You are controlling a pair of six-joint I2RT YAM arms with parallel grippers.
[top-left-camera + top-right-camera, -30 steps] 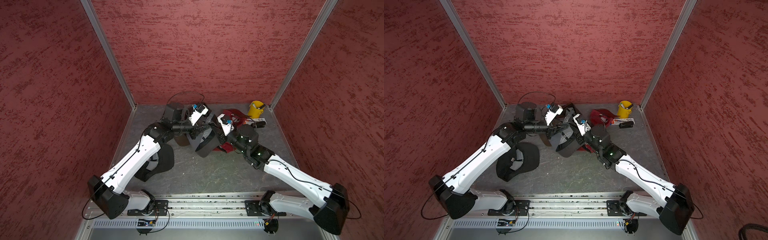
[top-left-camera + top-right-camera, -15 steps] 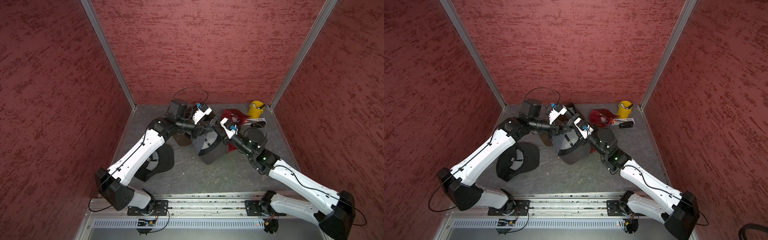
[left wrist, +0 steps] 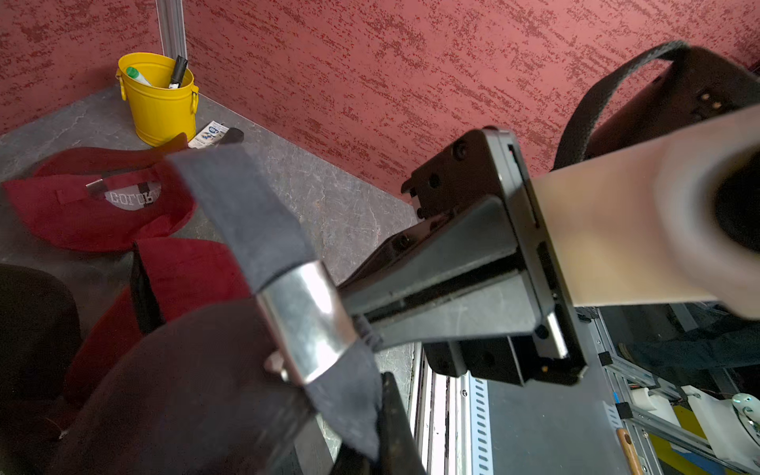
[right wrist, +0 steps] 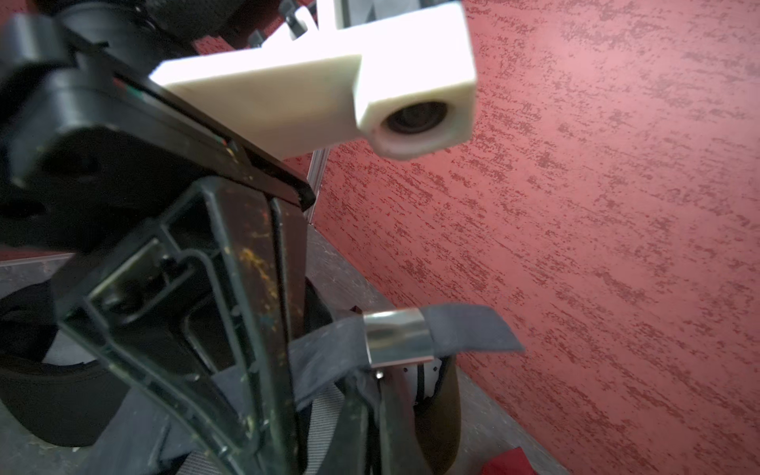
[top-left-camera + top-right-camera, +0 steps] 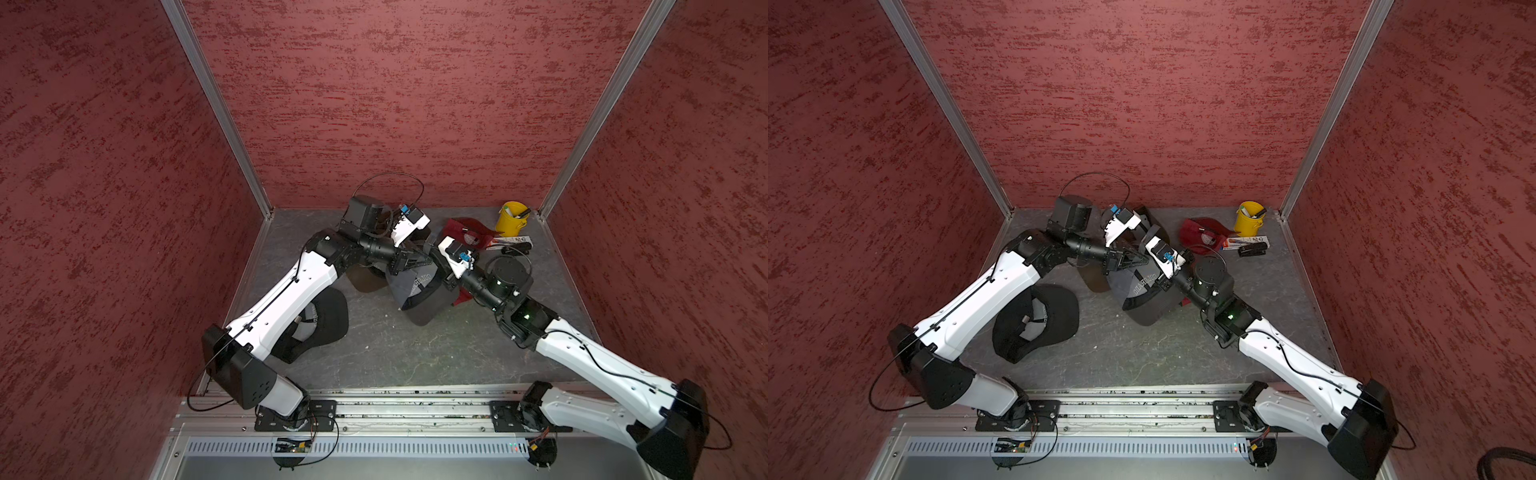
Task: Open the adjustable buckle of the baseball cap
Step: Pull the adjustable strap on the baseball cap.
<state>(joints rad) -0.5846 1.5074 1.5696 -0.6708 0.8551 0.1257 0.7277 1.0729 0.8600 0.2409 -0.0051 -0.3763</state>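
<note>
- On the left, rough red textured walls (image 5: 104,208) close the cell in. Bare aluminium corner posts (image 5: 216,108) stand at the back, and a grey stone-pattern tabletop (image 5: 415,357) lies underneath.
- A black baseball cap (image 5: 330,316) lies opening-up on that surface, partly under the left forearm.
- In from the left comes the left gripper (image 5: 424,261), fingers pressed together on the rear band of the grey baseball cap (image 5: 415,291). The cap is mid-table, toward the back wall, bill drooping toward the front rail.
- In the left wrist view, the silver metal buckle (image 3: 304,325) sits across the grey fabric strap (image 3: 242,214), with the strap's loose tail poking out past it.
- The right gripper (image 3: 360,325) has its jaws squeezed together, pinching that strap right against the buckle.
- Further right are a red baseball cap (image 5: 465,230) and a yellow metal bucket (image 5: 510,220) of markers in the back corner. A black stapler (image 5: 515,250) is just beside the bucket.
- Against a second ago, the right jaws were apart and have now closed. The left wrist has pushed deeper toward the back wall, and the grey cap has swung round between the arms. The black cap, red cap and bucket have not budged.
</note>
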